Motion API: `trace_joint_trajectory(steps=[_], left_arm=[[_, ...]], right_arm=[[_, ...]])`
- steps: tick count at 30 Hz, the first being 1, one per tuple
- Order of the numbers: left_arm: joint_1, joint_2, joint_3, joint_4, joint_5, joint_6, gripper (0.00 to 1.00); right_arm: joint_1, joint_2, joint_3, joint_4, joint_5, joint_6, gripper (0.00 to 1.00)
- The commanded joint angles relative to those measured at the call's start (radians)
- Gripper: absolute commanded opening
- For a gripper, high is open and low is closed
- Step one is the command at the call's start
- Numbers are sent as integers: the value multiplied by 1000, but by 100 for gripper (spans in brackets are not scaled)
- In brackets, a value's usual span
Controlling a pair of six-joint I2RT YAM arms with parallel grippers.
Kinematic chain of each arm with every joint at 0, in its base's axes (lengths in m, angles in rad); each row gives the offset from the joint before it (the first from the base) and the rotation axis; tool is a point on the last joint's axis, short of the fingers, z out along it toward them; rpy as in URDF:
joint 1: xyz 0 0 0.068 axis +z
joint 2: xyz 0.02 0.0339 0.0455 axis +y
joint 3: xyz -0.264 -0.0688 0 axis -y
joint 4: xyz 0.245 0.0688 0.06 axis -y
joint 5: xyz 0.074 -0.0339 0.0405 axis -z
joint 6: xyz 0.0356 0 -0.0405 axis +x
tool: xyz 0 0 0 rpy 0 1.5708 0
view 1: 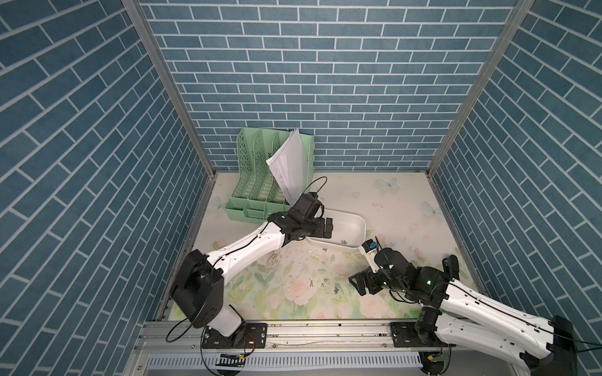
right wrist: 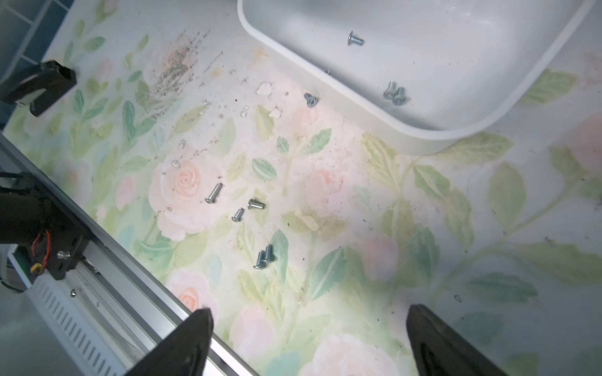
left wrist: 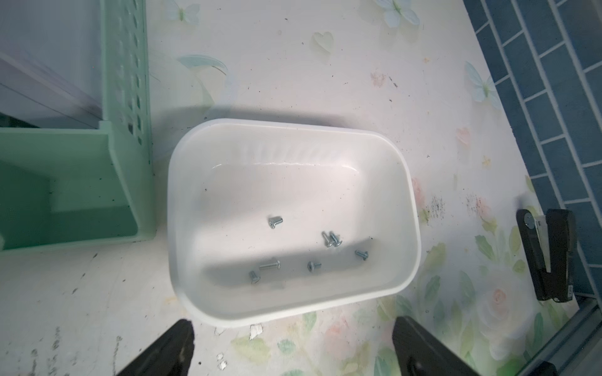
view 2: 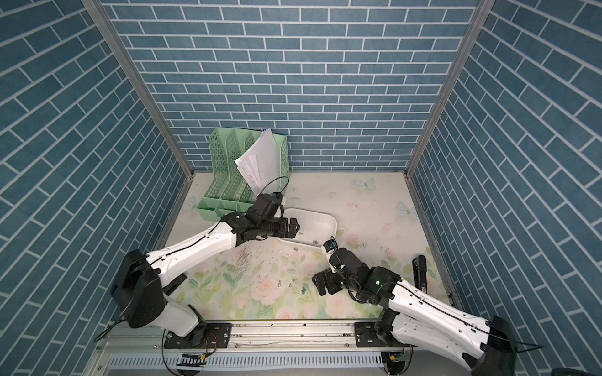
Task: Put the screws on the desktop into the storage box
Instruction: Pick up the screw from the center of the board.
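Tiny silver-grey metal screws lay on the flowered cream desk just ahead of the right pincer, released and empty, the nearest pair's shafts crosswise to its closing line. The left pincer, also released, hung farther off above the shallow white plastic storage box.

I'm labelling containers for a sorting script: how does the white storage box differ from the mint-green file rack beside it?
The storage box is white with plain smooth walls; the file rack is mint green with slotted walls. The storage box is low and open-topped; the file rack stands tall with divided compartments. The storage box holds screws; the file rack holds papers. Both stand on the floral desktop, close together.
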Motion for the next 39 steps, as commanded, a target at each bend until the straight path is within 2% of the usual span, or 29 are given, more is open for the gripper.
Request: trace_joint_trajectory(steps=[1,11,20,31,39], left_arm=[[11,-90,-66,-78,-26,15,100],[73,-387,-335,-174,-40,0,100],[117,-546,-459,-218,-43,-16,100],[125,-561,-469,-194,-9,5,100],[124,-561,-472,-188,-5,5,100]], right_arm=[[48,52,21,4,74,39,94],[184,302,79,114,140,53,80],[198,506,177,182,133,-25,66],[199,673,232,252,109,-65,49],[194,740,246,239,121,-110,44]])
